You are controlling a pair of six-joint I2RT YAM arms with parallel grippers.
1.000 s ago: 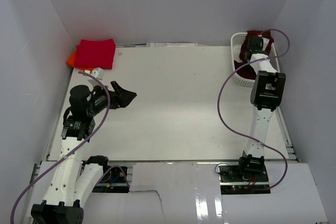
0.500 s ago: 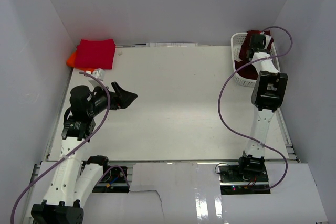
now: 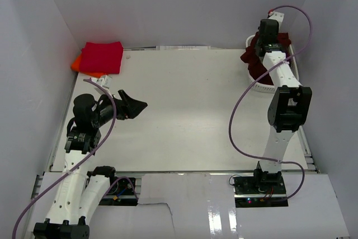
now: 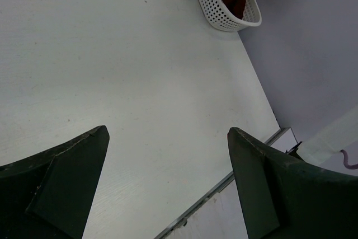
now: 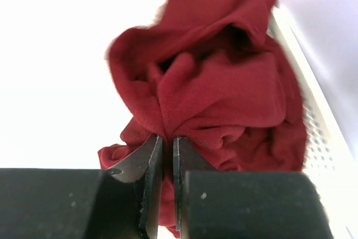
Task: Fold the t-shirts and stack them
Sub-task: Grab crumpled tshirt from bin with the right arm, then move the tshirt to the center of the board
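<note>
My right claw (image 5: 166, 141) is pinching the soft, crumpled dark red shirt (image 5: 212, 88), maybe above the holey white basket (image 5: 316, 138), while my left claw (image 4: 168, 131) is gaping wide.

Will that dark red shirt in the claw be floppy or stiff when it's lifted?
Probably floppy: the dark red shirt bunches in soft folds at the right claw. Likely light, since a thin pinch holds it. It may drag on the basket rim beside it.
</note>
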